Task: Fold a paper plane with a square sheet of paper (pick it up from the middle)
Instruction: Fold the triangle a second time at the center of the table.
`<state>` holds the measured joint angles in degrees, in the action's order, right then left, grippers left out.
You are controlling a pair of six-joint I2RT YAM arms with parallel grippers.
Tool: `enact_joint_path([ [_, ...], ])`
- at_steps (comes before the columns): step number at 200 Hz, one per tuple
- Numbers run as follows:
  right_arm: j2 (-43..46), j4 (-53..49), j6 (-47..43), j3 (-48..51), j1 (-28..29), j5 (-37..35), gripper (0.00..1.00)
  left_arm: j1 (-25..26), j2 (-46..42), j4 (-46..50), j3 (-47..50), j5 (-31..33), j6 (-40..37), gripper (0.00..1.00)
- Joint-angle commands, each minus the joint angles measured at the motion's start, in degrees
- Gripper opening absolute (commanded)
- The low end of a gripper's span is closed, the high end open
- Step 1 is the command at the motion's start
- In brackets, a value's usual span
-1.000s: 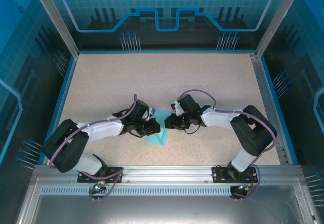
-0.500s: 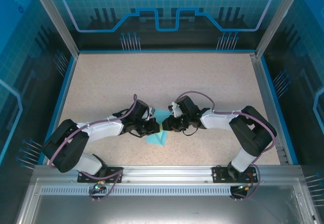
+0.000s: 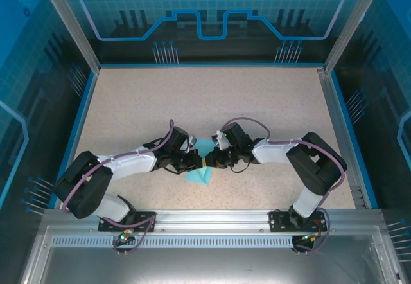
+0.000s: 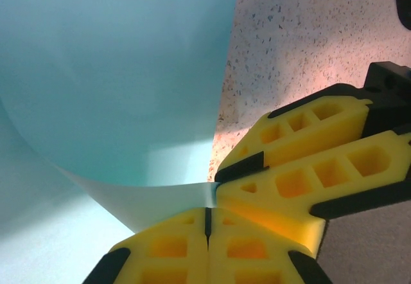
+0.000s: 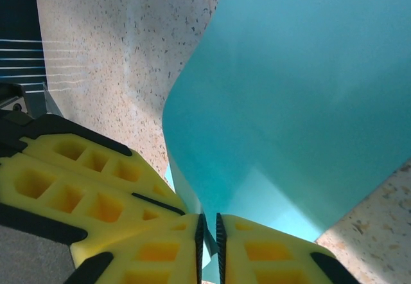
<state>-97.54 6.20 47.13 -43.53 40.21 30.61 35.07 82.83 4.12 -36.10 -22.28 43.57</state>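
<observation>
- Left tool (image 4: pixel 207 208) pressed together, pinching the paper (image 4: pixel 115 72) at its raised middle.
- Right tool (image 5: pixel 209 223) is closing on it too (tips meeting the left's).
- Paper's long axis runs near-to-far across the table (image 3: pixel 257 97).

Left arm (image 3: pixel 128 165) and right arm (image 3: pixel 279 150): white-covered links between bulky black joint housings, each rising from a black base plate (image 3: pixel 125 220) on a silver slotted rail (image 3: pixel 212 220). A purple-grey cable (image 3: pixel 247 118) loops along each arm. Left tool (image 4: pixel 207 210) and right tool (image 5: pixel 209 223): two yellow fingers (image 4: pixel 173 245) moulded with open rectangular and triangular pockets, trimmed with black strips.
</observation>
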Motion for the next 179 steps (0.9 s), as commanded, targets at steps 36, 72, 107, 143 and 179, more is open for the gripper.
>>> enact_joint_path([
  [36,-1.37,-5.59,-3.42,-1.65,-0.02,-4.47,0.1,-0.31,-1.97,1.33,-0.51,-0.45,-0.4,0.1],
  [72,-2.95,-10.41,-6.9,-4.54,0.04,-7.55,0.1,-0.33,-0.71,-0.01,-0.97,-1.43,-0.4,0.12],
  [107,-4.21,-12.55,-8.45,-6.17,-0.18,-8.51,0.1,-0.31,1.33,-0.93,-1.85,-2.86,-0.58,0.13],
  [143,-4.2,-13.27,-8.73,-6.48,-0.14,-9.34,0.1,-0.34,3.22,-1.2,-3.08,-3.76,-0.85,0.13],
  [179,-3.99,-13.59,-8.87,-6.5,-0.22,-9.75,0.1,-0.27,4.27,-1.98,-3.01,-4.51,-0.6,0.13],
])
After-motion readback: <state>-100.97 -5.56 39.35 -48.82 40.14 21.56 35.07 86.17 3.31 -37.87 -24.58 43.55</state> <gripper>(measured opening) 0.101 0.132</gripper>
